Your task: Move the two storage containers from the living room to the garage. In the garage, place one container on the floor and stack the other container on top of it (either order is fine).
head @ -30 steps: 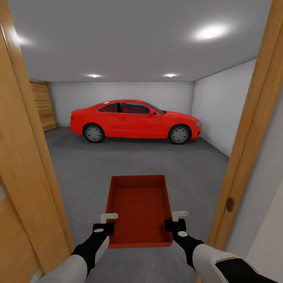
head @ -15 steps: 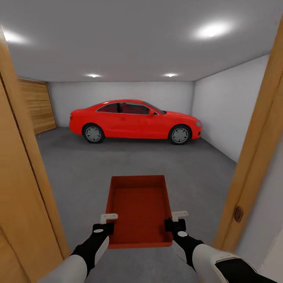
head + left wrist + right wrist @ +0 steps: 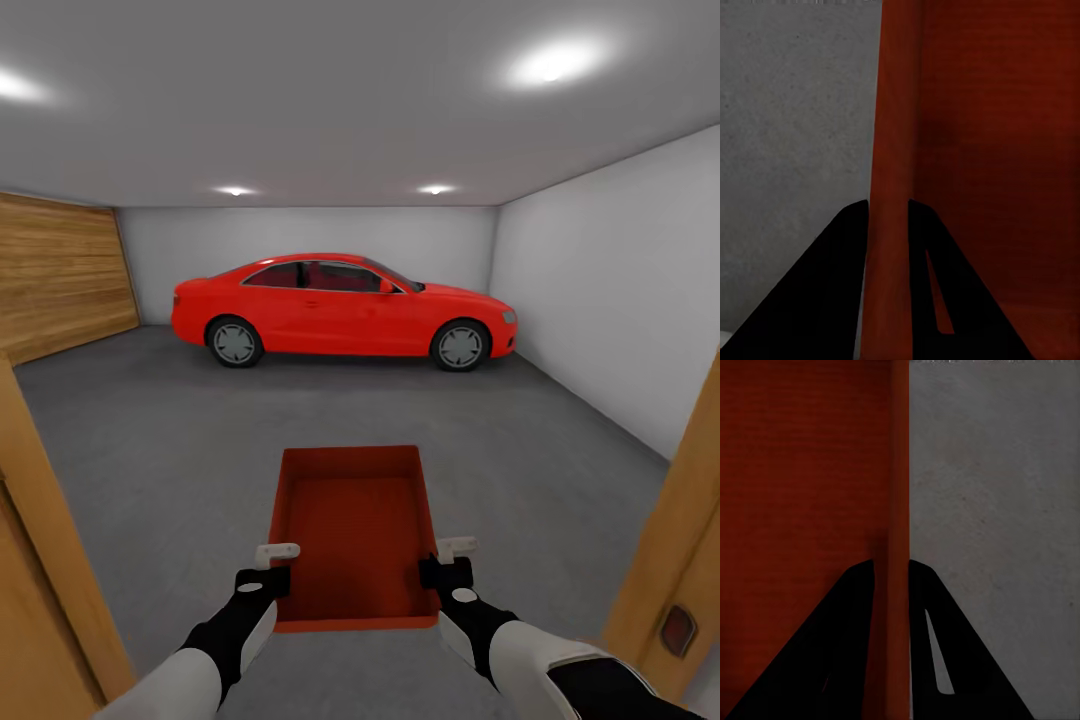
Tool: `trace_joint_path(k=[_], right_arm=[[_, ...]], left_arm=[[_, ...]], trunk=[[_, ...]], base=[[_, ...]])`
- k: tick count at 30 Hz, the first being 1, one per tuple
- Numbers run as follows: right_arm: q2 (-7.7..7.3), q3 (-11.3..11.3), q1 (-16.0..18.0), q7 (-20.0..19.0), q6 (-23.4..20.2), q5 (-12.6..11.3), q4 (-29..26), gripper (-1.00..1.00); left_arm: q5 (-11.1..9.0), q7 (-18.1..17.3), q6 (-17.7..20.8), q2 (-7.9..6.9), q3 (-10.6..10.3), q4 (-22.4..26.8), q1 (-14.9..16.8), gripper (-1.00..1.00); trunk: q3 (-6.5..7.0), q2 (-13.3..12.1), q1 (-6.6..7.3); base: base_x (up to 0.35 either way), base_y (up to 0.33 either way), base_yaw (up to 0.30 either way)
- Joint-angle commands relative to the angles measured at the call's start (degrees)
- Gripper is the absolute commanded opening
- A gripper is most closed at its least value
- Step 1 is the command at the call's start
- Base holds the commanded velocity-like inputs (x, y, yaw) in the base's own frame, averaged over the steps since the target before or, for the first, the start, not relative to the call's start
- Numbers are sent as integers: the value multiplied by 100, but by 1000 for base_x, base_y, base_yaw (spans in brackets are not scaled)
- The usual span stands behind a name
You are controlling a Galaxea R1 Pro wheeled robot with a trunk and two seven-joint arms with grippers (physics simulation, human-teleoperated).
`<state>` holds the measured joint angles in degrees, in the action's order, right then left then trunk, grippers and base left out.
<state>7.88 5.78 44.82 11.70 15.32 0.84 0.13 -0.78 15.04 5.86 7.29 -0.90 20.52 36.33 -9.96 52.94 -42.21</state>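
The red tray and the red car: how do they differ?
The storage container is a shallow, open, empty box held off the floor by both grippers, left and right; the red car is closed, glossy, wheeled and parked on the concrete by the far wall. Both are red.

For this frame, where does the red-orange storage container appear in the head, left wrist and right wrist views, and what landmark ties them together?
Head view: storage container low at centre, held between left gripper and right gripper.
Left wrist view: its side wall runs between the dark fingers, tray bottom beyond.
Right wrist view: its other side wall is pinched likewise.
Shared landmark: grey concrete floor beneath the container.
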Motion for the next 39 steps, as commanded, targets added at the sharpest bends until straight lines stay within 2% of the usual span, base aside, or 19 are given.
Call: trace_joint_path(k=[1,39], right_arm=[[3,-200,1,-33,-13,68,13,-100],[3,-200,1,-35,-20,68,15,-100]], left_arm=[[130,175,-182,0,107,31,6,-100],[123,166,-182,0,110,23,6,-100]], trunk=[[-8,6,-4],[-8,6,-4]], base=[[322,0,0],[322,0,0]])
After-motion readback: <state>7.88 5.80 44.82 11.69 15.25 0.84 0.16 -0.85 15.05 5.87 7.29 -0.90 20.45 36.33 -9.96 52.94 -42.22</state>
